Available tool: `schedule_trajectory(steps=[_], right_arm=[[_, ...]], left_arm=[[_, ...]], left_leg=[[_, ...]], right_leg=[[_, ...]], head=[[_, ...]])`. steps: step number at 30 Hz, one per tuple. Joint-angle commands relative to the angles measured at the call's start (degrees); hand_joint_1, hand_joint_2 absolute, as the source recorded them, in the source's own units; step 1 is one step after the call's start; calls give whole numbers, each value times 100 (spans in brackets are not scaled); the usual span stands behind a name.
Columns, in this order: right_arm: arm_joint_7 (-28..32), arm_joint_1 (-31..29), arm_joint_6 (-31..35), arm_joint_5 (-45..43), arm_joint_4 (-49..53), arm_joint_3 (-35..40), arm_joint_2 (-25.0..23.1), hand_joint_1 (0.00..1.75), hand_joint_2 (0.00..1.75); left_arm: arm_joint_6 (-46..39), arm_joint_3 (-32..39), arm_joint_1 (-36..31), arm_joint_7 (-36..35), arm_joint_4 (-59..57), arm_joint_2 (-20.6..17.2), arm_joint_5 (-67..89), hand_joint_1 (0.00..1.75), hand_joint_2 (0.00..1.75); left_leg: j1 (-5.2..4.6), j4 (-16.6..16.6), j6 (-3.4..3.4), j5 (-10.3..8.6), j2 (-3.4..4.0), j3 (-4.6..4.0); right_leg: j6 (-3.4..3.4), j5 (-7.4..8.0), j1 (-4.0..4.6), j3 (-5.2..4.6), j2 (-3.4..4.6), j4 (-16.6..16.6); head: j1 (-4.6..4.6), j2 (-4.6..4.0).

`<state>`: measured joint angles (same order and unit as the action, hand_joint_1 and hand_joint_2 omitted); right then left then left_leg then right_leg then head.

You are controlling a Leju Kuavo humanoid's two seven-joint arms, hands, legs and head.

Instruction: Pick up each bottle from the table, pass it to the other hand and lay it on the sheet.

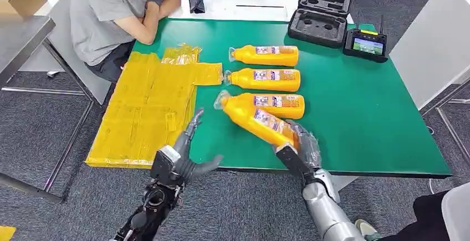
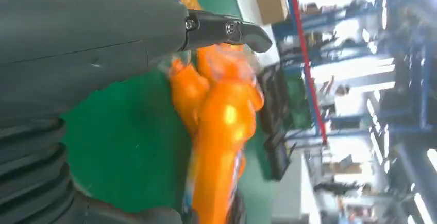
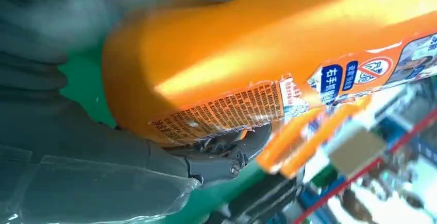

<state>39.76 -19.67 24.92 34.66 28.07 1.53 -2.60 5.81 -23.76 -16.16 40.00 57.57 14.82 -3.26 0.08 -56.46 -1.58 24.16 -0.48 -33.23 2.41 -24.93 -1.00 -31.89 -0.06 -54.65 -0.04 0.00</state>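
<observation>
The right hand (image 1: pixel 302 147) grips an orange bottle (image 1: pixel 258 120) by its base, cap tilted toward ten o'clock over the green desk (image 1: pixel 377 119). The left hand (image 1: pixel 185 152) waits with fingers (image 1: pixel 194 123) wide. Three bottles (image 1: pixel 266 78) lie at twelve o'clock; the yellow sheet (image 1: pixel 147 108) and a seated person (image 1: pixel 111 14) lie at ten.

Four orange bottles (image 1: pixel 265 56) (image 1: pixel 265 79) (image 1: pixel 277 104) (image 1: pixel 258 119), one tilted, beside crinkled yellow sheet (image 1: pixel 147 108) on green table (image 1: pixel 360 113).
</observation>
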Motion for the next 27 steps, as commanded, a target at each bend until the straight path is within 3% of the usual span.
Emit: schedule_trajectory(steps=[1,6,9,14,21,27], right_arm=[[24,41,468,-554,384,674,179,175,175],[24,209,832,-1006,789,883,258,175,175],[24,510,1048,-1557,1570,1327,376,175,175],[24,647,1012,-1724,2152,1994,372,175,175],[24,656,1003,-1812,2284,2177,356,175,175],[24,619,1030,-2066,2397,2927,406,175,175]], left_arm=[[4,199,-214,0,-520,60,-132,0,175],[-315,398,-211,0,-842,165,-302,0,175],[-502,654,-544,0,-1733,262,-787,0,175],[295,594,-752,-165,-2316,268,-1168,0,175],[490,588,-783,-253,-2434,319,-1288,0,175],[741,499,-1052,-303,-2747,316,-1499,0,175]], left_leg=[[3,-5,7,7,7,8],[0,0,5,3,3,3],[4,-5,8,8,5,10],[2,-4,8,7,11,6],[5,-9,8,11,13,7],[6,-12,8,10,14,-1]], right_leg=[[-10,-5,4,7,4,-4],[-6,-2,0,2,1,1],[-12,-6,5,10,2,-3],[-11,-4,3,1,7,-5],[-11,-7,6,3,8,-7],[-12,-5,7,-2,10,-9]], head=[[0,0],[0,-2],[0,0],[0,0],[0,0],[0,0]])
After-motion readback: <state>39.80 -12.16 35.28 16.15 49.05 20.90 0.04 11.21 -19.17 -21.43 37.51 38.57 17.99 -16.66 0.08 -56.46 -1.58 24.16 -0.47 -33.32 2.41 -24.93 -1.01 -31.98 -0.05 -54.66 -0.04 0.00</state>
